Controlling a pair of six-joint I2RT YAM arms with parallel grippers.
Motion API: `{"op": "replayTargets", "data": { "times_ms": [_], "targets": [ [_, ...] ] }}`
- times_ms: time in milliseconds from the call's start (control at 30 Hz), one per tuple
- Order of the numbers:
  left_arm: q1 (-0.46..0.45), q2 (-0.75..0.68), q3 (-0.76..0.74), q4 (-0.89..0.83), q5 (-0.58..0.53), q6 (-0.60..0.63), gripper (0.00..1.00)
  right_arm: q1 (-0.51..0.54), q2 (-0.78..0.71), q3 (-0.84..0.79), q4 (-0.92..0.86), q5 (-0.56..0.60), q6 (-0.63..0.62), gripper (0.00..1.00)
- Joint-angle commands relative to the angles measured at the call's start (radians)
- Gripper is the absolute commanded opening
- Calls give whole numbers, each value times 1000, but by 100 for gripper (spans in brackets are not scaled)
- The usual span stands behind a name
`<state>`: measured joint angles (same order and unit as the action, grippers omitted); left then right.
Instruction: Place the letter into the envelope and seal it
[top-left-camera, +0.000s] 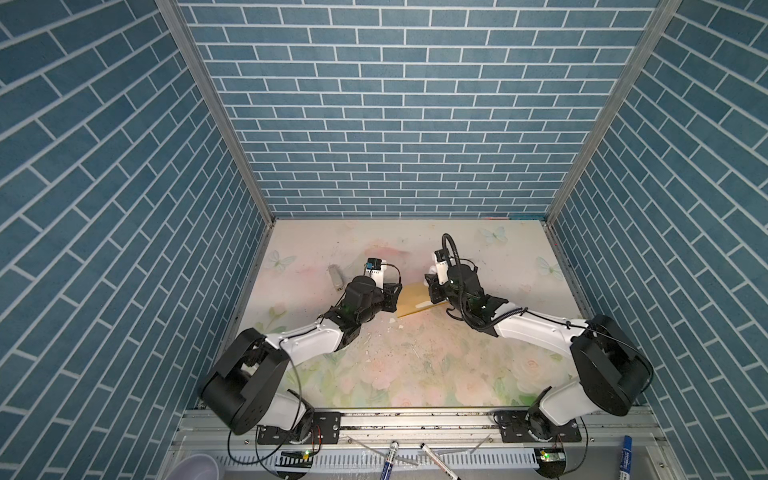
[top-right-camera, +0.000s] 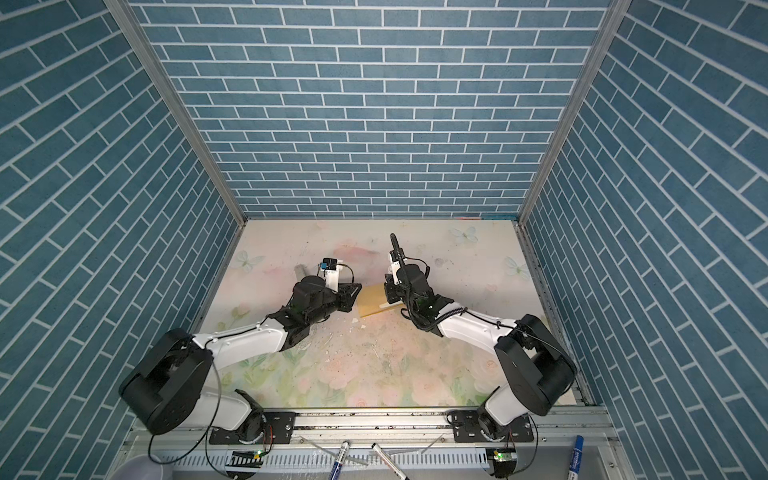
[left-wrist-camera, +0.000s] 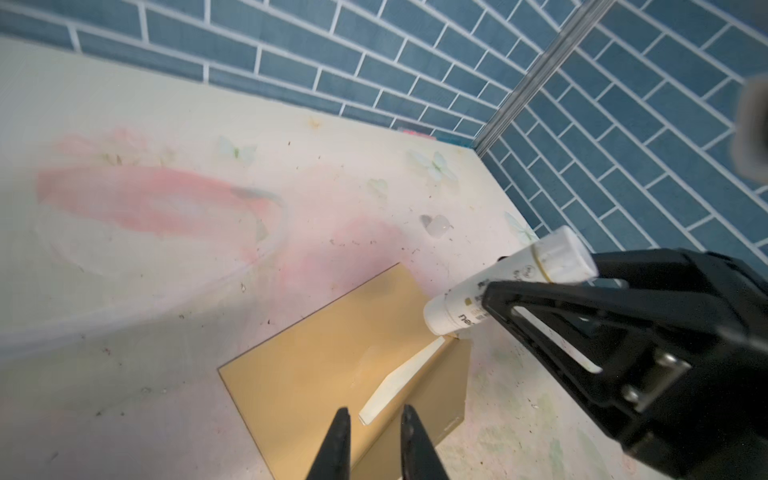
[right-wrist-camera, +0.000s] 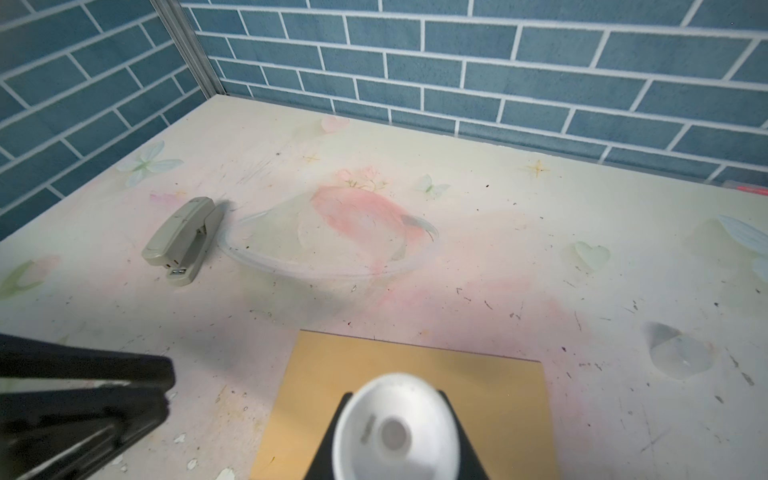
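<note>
The mustard-yellow envelope (top-left-camera: 415, 301) (top-right-camera: 374, 301) lies flat mid-table between the two arms. In the left wrist view its flap (left-wrist-camera: 440, 386) is folded back, and a narrow pale strip (left-wrist-camera: 399, 382) runs along the fold. Whether that strip is the letter I cannot tell; no bordered sheet shows. My left gripper (left-wrist-camera: 375, 410) (top-left-camera: 397, 297) hovers over the envelope's (left-wrist-camera: 324, 365) left end, its jaws a narrow gap apart with nothing between them. My right gripper (right-wrist-camera: 395, 432) (top-left-camera: 432, 286) is shut on a white glue stick (left-wrist-camera: 511, 286), held tilted over the envelope's (right-wrist-camera: 415, 357) right end.
A grey stapler (right-wrist-camera: 183, 241) (top-left-camera: 335, 276) lies behind the left arm. A small clear cap (right-wrist-camera: 677, 353) rests on the floral tabletop right of the envelope. Paper crumbs (top-left-camera: 392, 322) dot the surface in front. Markers (top-left-camera: 388, 457) lie on the front rail. Blue brick walls enclose three sides.
</note>
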<state>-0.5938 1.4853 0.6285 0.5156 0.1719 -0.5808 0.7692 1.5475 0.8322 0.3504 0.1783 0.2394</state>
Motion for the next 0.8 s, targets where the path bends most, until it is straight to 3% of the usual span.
{"op": "replayTargets", "data": {
  "times_ms": [0,167,333,467,767],
  "targets": [
    [24,91,34,-30,101,-188,14,-2,45,11,73,20,23,0],
    [28,237,116,-5,200,-257,6,-1,111,44,71,5,29,0],
    [28,315,154,-17,239,-284,4,-5,160,67,76,-13,49,0],
    [28,341,171,-64,227,-292,0,-7,192,83,90,-33,61,0],
    [25,368,190,-190,190,-268,0,-8,231,104,93,-57,64,0]
  ]
}}
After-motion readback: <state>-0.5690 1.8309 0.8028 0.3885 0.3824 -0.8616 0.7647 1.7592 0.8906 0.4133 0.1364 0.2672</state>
